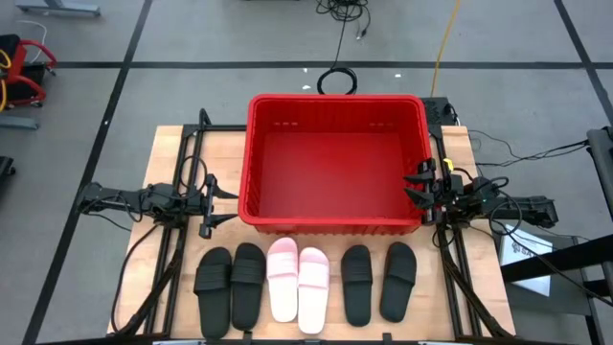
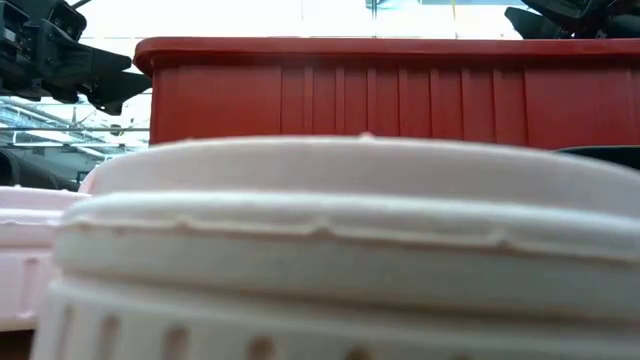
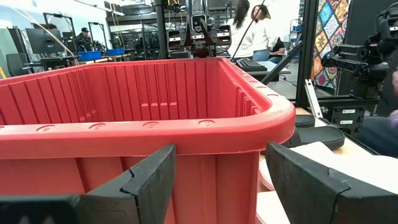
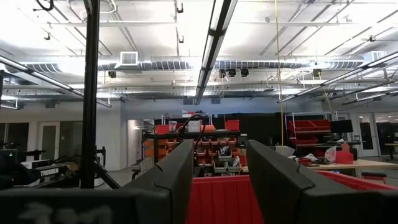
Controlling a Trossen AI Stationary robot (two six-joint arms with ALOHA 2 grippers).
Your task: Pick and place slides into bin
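Six slides (image 1: 306,281) in a row, bottom centre of the high view: black pairs outside, pink pair in the middle. Bin (image 1: 335,163) just above them, holding none. Left gripper (image 1: 222,200) spread at bin's left; right gripper (image 1: 414,184) parted at right rim.

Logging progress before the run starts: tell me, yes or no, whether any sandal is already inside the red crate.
No. From above the red crate holds nothing, and all six sandals lie in a row on the table in front of it.

Probably a robotics workshop: exposed ceiling ducts (image 4: 186,65), shelves of red parts bins (image 4: 311,132), taped concrete floor (image 1: 239,48).
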